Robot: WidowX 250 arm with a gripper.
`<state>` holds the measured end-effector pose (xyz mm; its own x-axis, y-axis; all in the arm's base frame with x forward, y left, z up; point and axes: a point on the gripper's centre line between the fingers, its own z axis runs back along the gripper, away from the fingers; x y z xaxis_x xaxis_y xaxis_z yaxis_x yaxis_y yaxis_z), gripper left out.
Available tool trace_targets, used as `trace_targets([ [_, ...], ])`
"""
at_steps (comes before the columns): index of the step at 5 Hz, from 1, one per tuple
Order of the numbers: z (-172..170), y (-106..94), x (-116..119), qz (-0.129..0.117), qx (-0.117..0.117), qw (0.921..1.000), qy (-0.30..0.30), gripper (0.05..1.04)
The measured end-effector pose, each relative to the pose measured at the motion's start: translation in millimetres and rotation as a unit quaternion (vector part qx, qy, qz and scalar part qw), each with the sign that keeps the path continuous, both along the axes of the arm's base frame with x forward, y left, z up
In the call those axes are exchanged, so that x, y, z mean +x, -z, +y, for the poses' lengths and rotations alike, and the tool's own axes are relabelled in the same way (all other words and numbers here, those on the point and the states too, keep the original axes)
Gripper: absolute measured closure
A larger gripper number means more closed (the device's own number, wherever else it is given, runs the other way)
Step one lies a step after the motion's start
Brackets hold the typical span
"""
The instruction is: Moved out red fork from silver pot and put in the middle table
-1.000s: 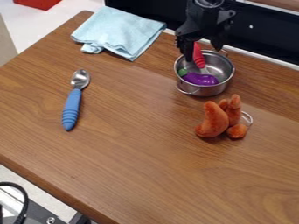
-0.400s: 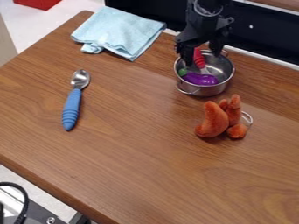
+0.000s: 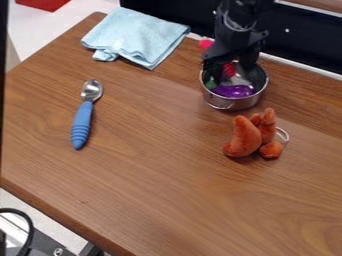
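Red fork (image 3: 229, 69) is leaning inside the silver pot, whose wall probably keeps its handle raised for grasping. Nearest is the wooden table (image 3: 153, 185), whose middle should receive the fork. Next, the orange plush toy (image 3: 246, 139) lies beside the silver pot (image 3: 234, 104), which holds also a purple eggplant (image 3: 235, 91). Above it, the gripper (image 3: 233, 75) has its jaws spread, one on each side of the lower handle, I think to pinch it.

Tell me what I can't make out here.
Camera view:
- Red fork: handle's middle, behind the end effector; prongs too small.
- Silver pot: part of far rim, behind the end effector.
- Red object, far left: cut off by top edge.
- Black cable: cut off by left edge.
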<state>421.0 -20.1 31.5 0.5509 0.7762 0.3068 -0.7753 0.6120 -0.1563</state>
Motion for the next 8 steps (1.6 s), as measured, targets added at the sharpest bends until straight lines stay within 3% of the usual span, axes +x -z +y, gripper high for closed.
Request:
trace_targets([
  [1, -1, 6.9, -6, 0.003, 0.01, 0.9999, 0.003, 0.292],
  [2, -2, 9.5, -6, 0.002, 0.017, 0.9998, 0.008, 0.575],
  [3, -2, 11.4, -6, -0.001, 0.02, 0.9998, 0.008, 0.77],
  [5, 3, 10.9, -9, 0.014, 0.021, 0.9997, 0.006, 0.778],
  [6, 5, -1.6, -10, 0.021, 0.006, 0.9998, -0.001, 0.778],
  [8, 7, -40.1, -6, -0.02, 0.002, 0.9998, 0.003, 0.778],
])
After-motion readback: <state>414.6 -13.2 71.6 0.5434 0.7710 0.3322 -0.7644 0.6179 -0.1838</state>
